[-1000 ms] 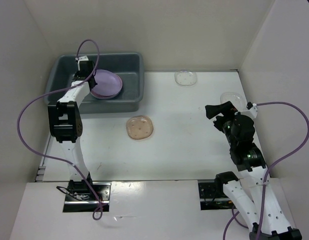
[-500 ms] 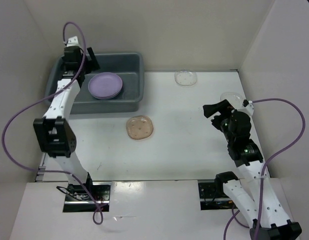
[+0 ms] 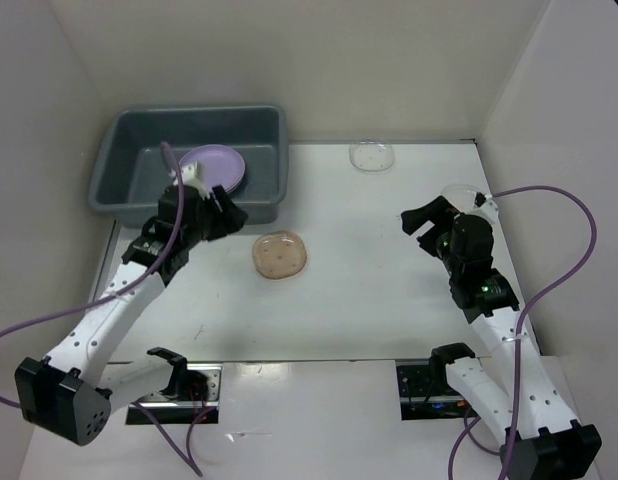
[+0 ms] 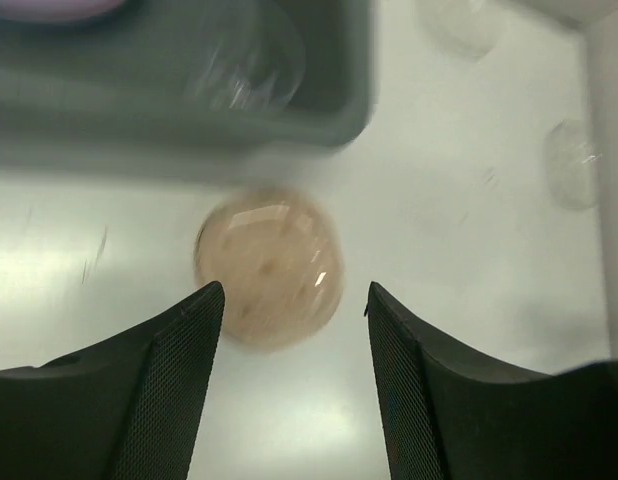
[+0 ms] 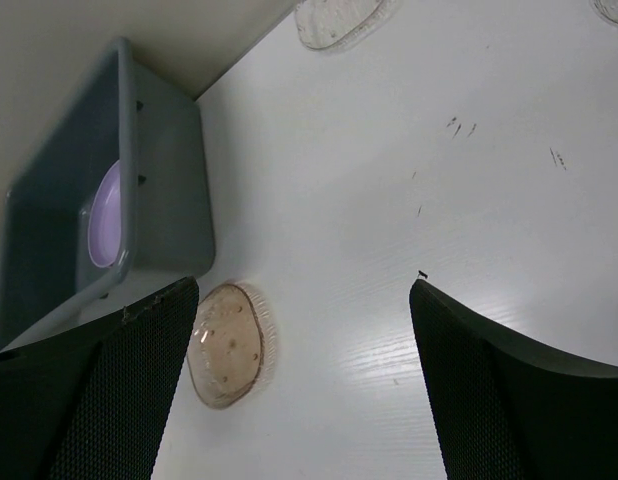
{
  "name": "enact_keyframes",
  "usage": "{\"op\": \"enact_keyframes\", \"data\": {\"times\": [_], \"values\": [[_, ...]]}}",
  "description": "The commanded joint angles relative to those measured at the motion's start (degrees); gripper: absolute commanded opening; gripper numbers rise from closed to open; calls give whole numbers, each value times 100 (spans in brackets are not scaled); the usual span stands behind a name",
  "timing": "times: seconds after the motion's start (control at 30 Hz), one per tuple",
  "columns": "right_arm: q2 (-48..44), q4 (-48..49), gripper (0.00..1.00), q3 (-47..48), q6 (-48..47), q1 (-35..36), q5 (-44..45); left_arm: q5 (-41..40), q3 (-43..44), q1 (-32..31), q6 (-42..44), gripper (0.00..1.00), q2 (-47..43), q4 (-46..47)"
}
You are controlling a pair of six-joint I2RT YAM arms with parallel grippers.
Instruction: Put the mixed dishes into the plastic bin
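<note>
The job looks partly done: a lavender plate sits in the plastic bin, toward its right end, with bare floor beside it for more. Three pieces lie out on the worktop: the tan speckled dish just in front of the bin's near wall, a clear bowl close under the back wall, and a second clear bowl near the right side wall. The left tool is moving toward the tan dish, jaws apart, holding nothing. The right tool stands wide and empty just beside that second bowl. The tan dish has open worktop on its other sides; the two bowls sit tight to the walls, so I reckon they are awkward to reach.
</note>
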Motion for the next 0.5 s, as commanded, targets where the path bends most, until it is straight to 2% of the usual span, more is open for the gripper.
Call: {"op": "enact_keyframes", "data": {"times": [0.0,0.1,0.23,0.47], "values": [[-23,286,91,170,-143,-24,141,-213,-817,-37,-886,67,-365,-592],[-23,286,91,170,-196,-24,141,-83,-1274,-37,-1097,67,-17,-540],[39,233,91,170,-249,-24,141,68,-1538,-160,-1239,65,670,30],[-14,66,91,285,-249,-77,212,208,-1548,-230,-1431,64,1689,910]]}}
